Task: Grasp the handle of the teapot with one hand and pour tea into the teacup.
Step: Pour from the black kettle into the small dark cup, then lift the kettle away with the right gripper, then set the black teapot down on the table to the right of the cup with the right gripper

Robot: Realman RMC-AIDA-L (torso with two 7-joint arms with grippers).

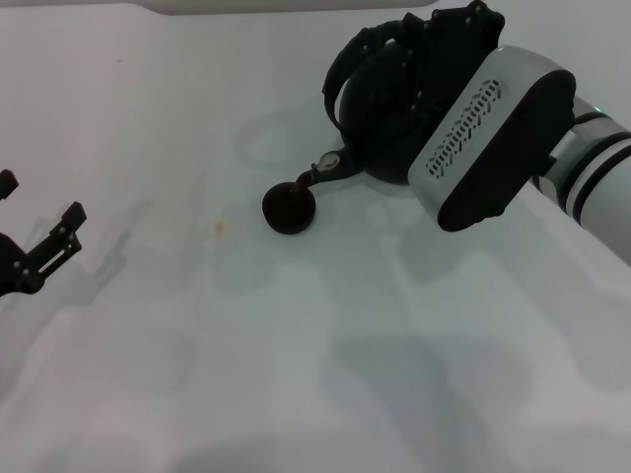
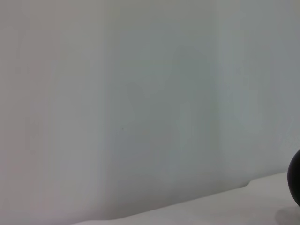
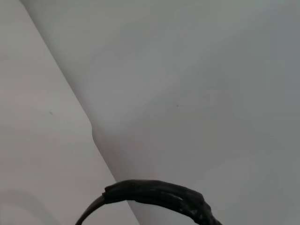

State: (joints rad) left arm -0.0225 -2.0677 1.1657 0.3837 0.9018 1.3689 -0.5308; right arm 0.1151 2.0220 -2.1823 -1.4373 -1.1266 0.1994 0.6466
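The black round-bellied teapot (image 1: 380, 123) hangs tilted above the table at the back right, its spout (image 1: 328, 166) with the silver piece pointing down at the teacup (image 1: 289, 208). That small black teacup stands on the table just under the spout tip. My right gripper (image 1: 439, 44) is shut on the handle (image 1: 340, 69), the thick black hoop arching over the pot. The right wrist view shows only a piece of that handle (image 3: 159, 194). At the far left my left gripper (image 1: 39, 202) rests low over the table, open and holding nothing.
A white table (image 1: 246, 345) fills the views, with its back edge at the top. The right arm's white forearm (image 1: 493, 138) covers the pot's right side. A dark round shape (image 2: 296, 183) shows at the edge of the left wrist view.
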